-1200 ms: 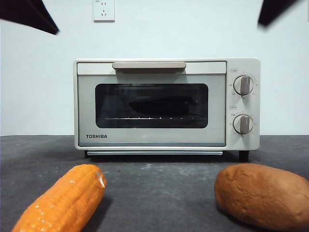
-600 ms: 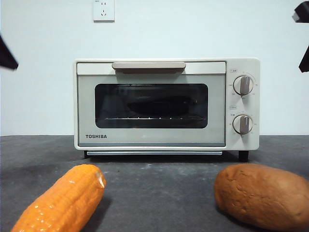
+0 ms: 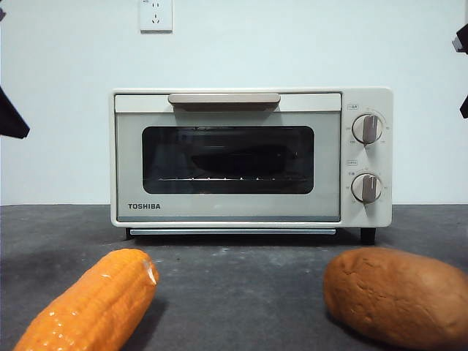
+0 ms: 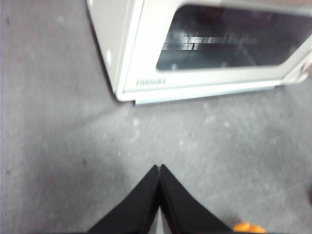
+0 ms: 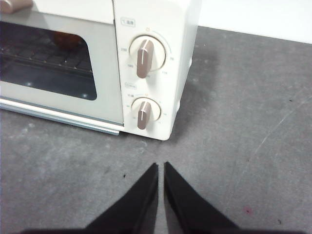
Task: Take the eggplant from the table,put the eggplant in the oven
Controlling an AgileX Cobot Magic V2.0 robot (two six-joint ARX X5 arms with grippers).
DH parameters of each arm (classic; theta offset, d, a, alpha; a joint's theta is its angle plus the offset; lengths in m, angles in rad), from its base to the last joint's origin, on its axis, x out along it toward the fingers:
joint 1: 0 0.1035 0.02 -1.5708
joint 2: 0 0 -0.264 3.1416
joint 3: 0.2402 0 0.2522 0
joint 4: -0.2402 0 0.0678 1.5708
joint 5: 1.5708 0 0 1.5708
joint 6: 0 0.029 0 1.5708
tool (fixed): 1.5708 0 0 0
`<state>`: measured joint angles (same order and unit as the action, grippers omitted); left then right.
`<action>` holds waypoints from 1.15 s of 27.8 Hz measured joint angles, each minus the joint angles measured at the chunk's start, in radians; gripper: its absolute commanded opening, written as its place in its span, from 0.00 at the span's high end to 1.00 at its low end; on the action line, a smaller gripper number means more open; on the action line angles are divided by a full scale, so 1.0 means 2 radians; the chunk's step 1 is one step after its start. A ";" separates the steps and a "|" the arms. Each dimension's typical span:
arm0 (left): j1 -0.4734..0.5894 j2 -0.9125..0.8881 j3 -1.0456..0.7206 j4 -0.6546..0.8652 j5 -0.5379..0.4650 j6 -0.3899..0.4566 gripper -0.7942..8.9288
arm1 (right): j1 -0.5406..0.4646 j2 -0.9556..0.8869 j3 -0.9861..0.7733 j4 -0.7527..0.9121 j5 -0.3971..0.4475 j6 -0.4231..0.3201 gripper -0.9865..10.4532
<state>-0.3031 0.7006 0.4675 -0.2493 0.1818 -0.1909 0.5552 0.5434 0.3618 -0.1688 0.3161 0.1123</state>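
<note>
Plain white wall with a socket (image 3: 156,14) is standing behind the dark grey table (image 3: 241,281), where the cream Toshiba oven (image 3: 248,157) is sitting at the far middle with its glass door shut and its beige handle (image 3: 224,99) up. Behind the glass a long dark shape, probably the eggplant (image 3: 238,157), is lying on the rack, though the tint is making it hard to be sure. An orange corn cob (image 3: 91,307) is lying near on the left and a brown bread-like lump (image 3: 395,292) near on the right.

Judging by this, the placing step is looking finished, and the next move is calling only for both arms to be kept clear of the oven.

Neither pincer is carrying anything. The left gripper (image 4: 160,168) is hovering over bare table near the oven's left corner, jaws pressed together. The right gripper (image 5: 161,166) is hanging in front of the two knobs (image 5: 142,84), jaws nearly closed with a thin slit showing.
</note>
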 measured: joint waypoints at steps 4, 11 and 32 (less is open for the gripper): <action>0.000 0.000 0.000 0.002 0.000 -0.002 0.91 | 0.000 0.000 0.000 0.000 0.000 0.000 0.91; 0.000 -0.042 0.000 -0.023 -0.005 0.003 0.91 | 0.000 0.000 0.000 0.000 0.000 0.000 0.91; 0.152 -0.348 -0.174 0.104 -0.064 0.127 0.91 | 0.000 0.000 0.000 0.001 0.000 0.000 0.91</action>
<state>0.0017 0.0036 0.1188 -0.0406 0.0532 0.0624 0.5552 0.5434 0.3618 -0.1677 0.3157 0.1120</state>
